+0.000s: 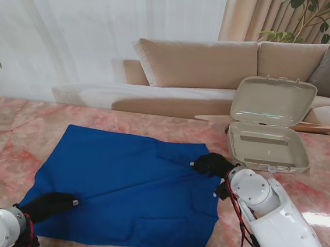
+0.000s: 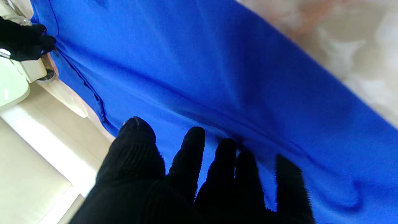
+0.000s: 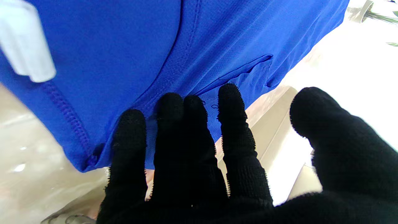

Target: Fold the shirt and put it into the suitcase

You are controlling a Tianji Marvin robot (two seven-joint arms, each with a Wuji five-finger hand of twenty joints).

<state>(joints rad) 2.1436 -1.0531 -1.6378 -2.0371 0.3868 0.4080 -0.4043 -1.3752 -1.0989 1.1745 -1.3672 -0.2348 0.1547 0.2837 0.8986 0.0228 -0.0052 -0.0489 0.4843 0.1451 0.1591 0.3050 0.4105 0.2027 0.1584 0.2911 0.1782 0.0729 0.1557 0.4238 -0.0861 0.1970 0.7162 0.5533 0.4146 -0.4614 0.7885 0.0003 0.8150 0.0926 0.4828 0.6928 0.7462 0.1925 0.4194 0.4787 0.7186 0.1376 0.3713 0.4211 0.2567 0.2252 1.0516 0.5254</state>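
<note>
A blue shirt [image 1: 126, 190] lies spread flat on the marble table [image 1: 11, 138]. My black-gloved left hand [image 1: 49, 204] is over its near left corner, fingers apart and angled down just over the cloth [image 2: 217, 77]. At the shirt's far right corner my right hand [image 1: 211, 163] lies with its fingers [image 3: 192, 124] extended on the fabric's hem [image 3: 74, 124] and the thumb held apart. Neither hand pinches cloth that I can see. The beige suitcase [image 1: 268, 146] stands open at the far right, lid up and tray bare.
A beige sofa [image 1: 217, 70] and white curtains stand beyond the table's far edge. A plant [image 1: 307, 14] sits in the back right corner. Pink marble shows all around the shirt.
</note>
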